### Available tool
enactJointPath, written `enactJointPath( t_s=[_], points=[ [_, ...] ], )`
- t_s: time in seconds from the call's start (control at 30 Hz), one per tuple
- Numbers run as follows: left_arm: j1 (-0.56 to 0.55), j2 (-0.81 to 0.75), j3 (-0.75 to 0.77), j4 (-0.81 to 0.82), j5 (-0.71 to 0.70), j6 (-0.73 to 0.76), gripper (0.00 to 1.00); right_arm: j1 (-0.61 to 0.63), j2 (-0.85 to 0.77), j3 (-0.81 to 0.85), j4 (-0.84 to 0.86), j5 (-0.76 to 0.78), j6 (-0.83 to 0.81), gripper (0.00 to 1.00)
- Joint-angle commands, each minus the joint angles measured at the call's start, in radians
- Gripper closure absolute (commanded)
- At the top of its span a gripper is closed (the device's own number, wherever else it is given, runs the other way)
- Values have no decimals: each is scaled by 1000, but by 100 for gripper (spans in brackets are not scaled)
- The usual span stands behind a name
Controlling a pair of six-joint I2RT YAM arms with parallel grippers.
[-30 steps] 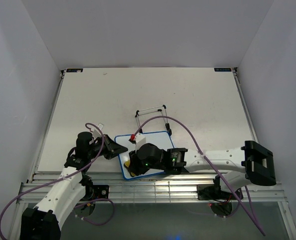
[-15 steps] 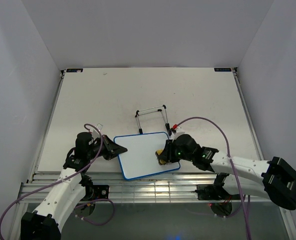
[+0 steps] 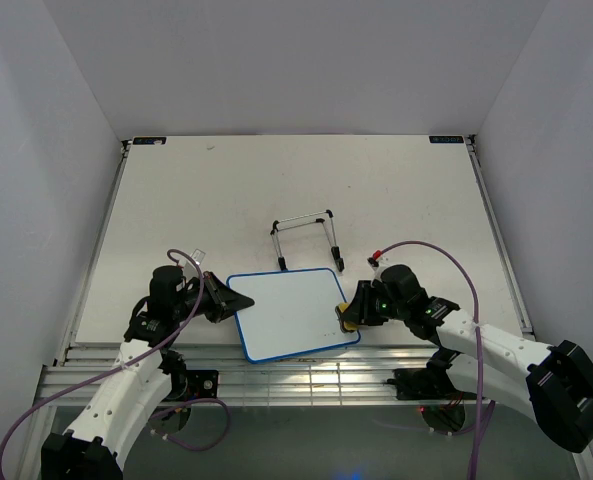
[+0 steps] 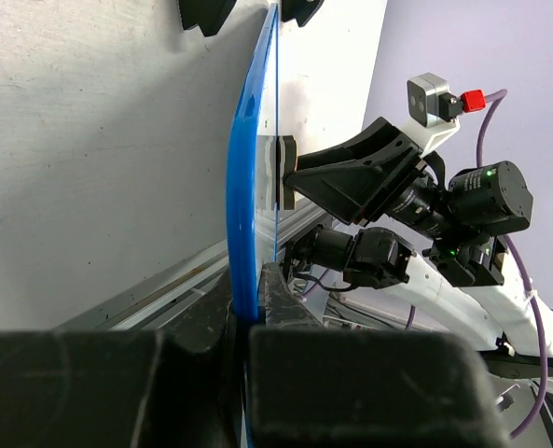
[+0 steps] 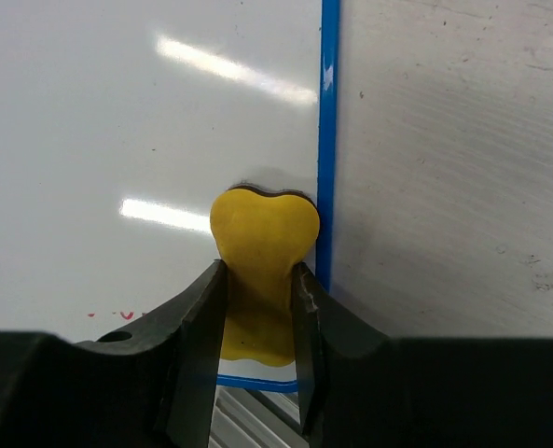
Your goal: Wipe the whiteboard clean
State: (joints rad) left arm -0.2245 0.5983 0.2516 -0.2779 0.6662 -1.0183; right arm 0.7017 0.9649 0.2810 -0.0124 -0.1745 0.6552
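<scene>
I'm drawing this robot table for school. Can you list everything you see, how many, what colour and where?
whiteboard: one, white with a blue frame, at the table's near edge between the arms.
eraser: one, yellow, at the whiteboard's right edge.
wire stand: one, silver and black, just behind the whiteboard.
table: one, off-white, under everything.
cables: two, purple, one looping off each arm.
left gripper: one, black, clamped on the whiteboard's left edge.
right gripper: one, black, shut on the eraser.
</scene>
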Motion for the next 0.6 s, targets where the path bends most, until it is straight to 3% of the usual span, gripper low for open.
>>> enactJointPath(
  t_s=[0.0, 0.13, 0.3, 0.43, 0.57],
  points=[
    [-1, -9, 14, -15, -85, 95, 100, 5, 2, -14, -100, -115, -66, 92],
    [-3, -48, -2, -18, -117, 57, 100, 68, -40, 4, -12, -142, -8, 92],
    [-1, -69, -17, -23, -139, 34, 100, 244, -19, 102, -14, -27, 55, 92],
    [-1, -61, -20, -20, -134, 40, 100, 402, 70, 171, 60, 38, 95, 92],
    [-1, -46, -21, -9, -119, 49, 100, 479, 175, 248, 103, 76, 95, 92]
  ],
)
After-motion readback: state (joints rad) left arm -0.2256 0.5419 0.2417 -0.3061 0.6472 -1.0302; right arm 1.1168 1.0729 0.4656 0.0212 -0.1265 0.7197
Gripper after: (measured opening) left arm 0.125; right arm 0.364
